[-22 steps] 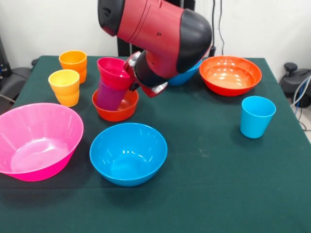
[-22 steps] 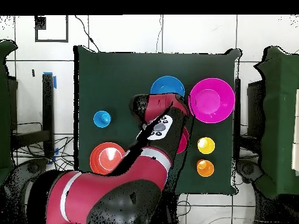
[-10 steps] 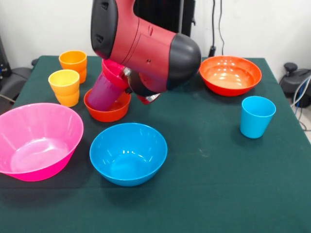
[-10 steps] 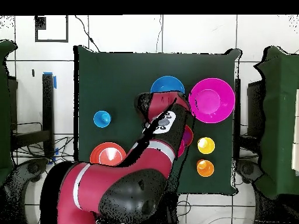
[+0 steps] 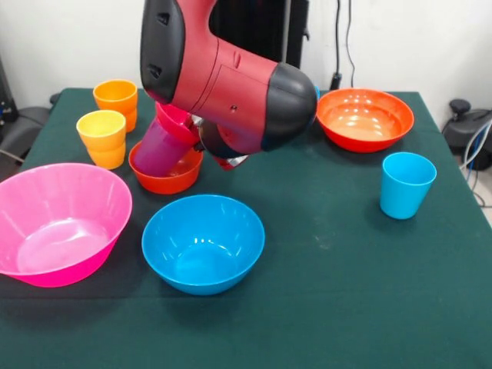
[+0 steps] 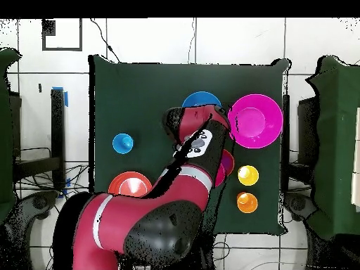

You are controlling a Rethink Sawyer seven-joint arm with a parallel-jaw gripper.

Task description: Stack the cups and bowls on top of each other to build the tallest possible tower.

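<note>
**Tower leaning under the arm at the far left of the table**

The tower sits far left of centre: a small orange-red bowl at the bottom, a purple cup tilted inside it with its top leaning right, and a magenta cup nested in the purple one. The lean seems to come from the arm, which presses in from the right and hides the gripper, so I cannot tell whether it is apart or clamped on anything.

Counted in the front view:
- Cups, five: purple and magenta in the tower, yellow and orange just left of it, light blue well right.
- Bowls, four clearly seen: the tower's one, a blue one near, the big pink one near left, the wide orange one far right.
</note>
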